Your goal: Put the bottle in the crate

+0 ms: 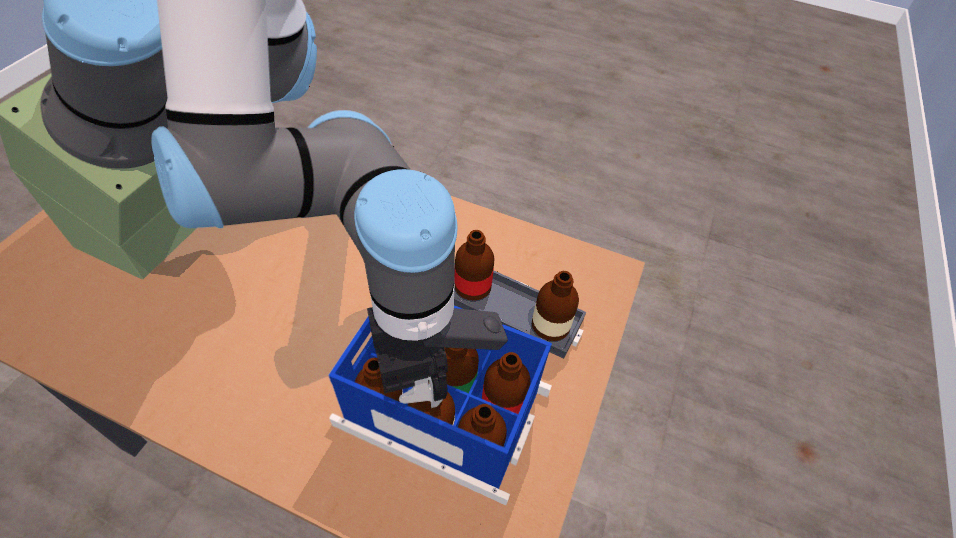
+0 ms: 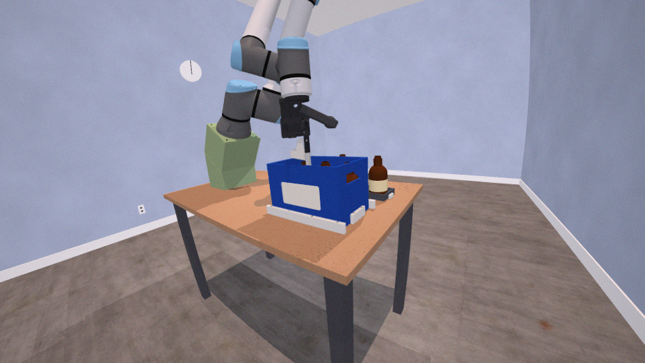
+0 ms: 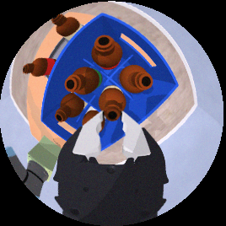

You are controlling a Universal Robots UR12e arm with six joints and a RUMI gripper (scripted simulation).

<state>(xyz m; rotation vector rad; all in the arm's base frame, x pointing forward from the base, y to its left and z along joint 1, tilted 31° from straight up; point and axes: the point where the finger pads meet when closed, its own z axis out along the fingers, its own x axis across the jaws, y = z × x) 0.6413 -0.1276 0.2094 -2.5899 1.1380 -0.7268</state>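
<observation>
The blue crate [image 1: 450, 392] stands on the table near its front edge and holds several brown bottles. My gripper [image 1: 421, 391] reaches down into it from above and is shut on the neck of a brown bottle [image 3: 111, 103], which stands upright in a slot on the labelled front side. In the wrist view my white fingers grip the neck on both sides. The grey tray [image 1: 528, 311] behind the crate holds a red-label bottle [image 1: 473, 264] and a cream-label bottle [image 1: 556, 304], both upright. From the side, the gripper [image 2: 303, 155] dips just to the rim of the crate [image 2: 318, 187].
White stop blocks [image 1: 417, 458] lie along the crate's front and right sides. The green robot pedestal [image 1: 80, 194] stands at the table's back left. The table's right edge is close beyond the tray. The cream-label bottle [image 2: 378, 175] stands taller than the crate rim.
</observation>
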